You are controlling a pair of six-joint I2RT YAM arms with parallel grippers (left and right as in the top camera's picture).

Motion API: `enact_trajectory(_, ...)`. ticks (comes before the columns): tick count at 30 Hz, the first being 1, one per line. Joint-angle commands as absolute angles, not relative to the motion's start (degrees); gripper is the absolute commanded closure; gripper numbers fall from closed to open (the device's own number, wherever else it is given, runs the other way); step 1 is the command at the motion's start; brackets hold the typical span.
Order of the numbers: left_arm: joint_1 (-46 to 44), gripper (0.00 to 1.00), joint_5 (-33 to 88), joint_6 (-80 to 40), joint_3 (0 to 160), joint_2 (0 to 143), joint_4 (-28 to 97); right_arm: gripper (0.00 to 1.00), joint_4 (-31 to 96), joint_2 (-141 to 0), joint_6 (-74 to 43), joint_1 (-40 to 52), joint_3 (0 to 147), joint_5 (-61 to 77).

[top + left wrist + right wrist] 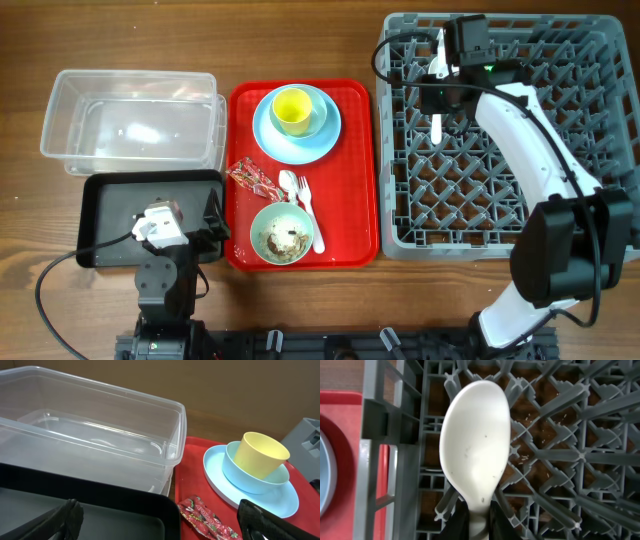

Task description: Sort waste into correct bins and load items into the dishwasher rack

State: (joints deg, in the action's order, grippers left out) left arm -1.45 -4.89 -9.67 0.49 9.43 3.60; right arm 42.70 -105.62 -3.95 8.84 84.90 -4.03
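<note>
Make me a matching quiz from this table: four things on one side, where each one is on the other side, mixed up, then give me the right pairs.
Things
1. yellow cup
2. red wrapper
3. spoon in the right gripper
4. food scraps

Places
A. over the grey rack
B. in the green bowl
C. in the blue bowl
D. lying on the red tray

Pairs: 1-C, 2-D, 3-A, 4-B
</note>
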Motion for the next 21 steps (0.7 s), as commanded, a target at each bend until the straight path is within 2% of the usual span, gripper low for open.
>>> enact_trajectory(1, -1.5, 0.0, -5.9, -8.8, 0.3, 9.1, 3.7, 0.8, 41.8, -107.0, -1.8, 8.7, 85.1, -3.1)
enact_trajectory(4, -1.5, 0.0, -5.9, -8.8, 0.3, 9.1, 3.7, 0.69, 41.2, -107.0, -1.5, 8.7, 85.1, -5.9)
enact_trajectory(6, -1.5, 0.0, -5.9, -8.8, 0.3, 9.1, 3.7, 0.67, 41.1, -106.9, -1.4, 8.7, 85.1, -6.4)
enact_trajectory(9, -1.5, 0.0, -5.9, -8.8, 0.3, 9.1, 3.7, 0.67, 42.6, -106.7, -1.6, 8.8, 86.9, -3.0)
enact_trajectory(15, -1.5, 0.0, -5.9, -8.8, 0.3, 9.1, 3.7, 0.69, 51.6, -102.7, -12.6, 12.4, 93.9, 25.7)
enact_trajectory(19, -1.5, 0.0, -5.9, -8.8, 0.3, 9.1, 3.7, 0.69, 57.3, -102.5, -15.6, 20.2, 93.2, 26.3)
enact_trajectory(21, -1.5, 0.0, -5.9, -8.8, 0.3, 9.1, 3.7, 0.74, 58.7, -102.7, -20.8, 26.5, 91.0, 20.4)
